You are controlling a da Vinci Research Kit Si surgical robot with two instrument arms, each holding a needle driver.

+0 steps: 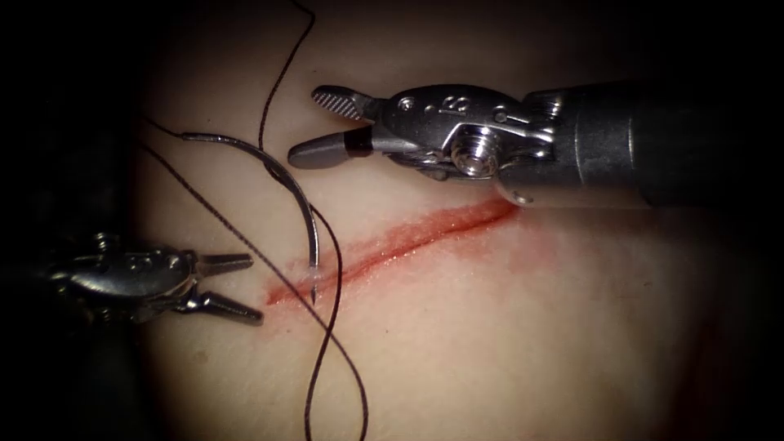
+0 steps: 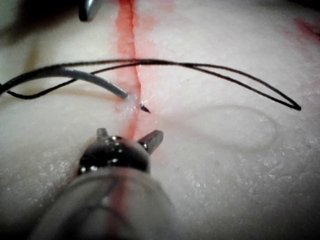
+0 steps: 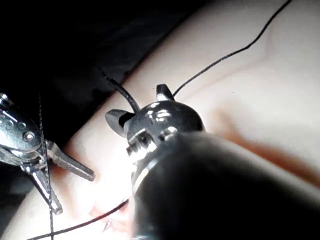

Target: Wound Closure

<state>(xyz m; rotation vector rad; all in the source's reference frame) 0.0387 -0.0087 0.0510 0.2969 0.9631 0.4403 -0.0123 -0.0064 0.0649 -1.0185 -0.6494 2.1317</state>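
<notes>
Two tools hang open and hold nothing in your endoscope view. Your right tool [image 1: 314,126] sits above the cut [image 1: 392,241], jaws spread toward the needle [image 1: 282,184], which arcs free just beyond its tips. Your left tool [image 1: 233,286] waits, jaws parted, left of the cut's near end, and the needle's point stands in the tissue [image 1: 506,343] a short way beyond its jaw tips. The thread [image 1: 335,278] loops slack across the cut between both tools.

From your left wrist, the left tool [image 2: 131,136] points straight at the bite: the needle [image 2: 95,80] enters one lip and its tip [image 2: 145,107] peeks out across the cut [image 2: 129,55], just ahead of the jaws.

From your right wrist, the right tool [image 3: 142,107] is open, thread [image 3: 225,55] trailing past it.

My reading: the stitch is mid-bite. You'd need a grip on the emerging tip, judged carefully since little shows.
</notes>
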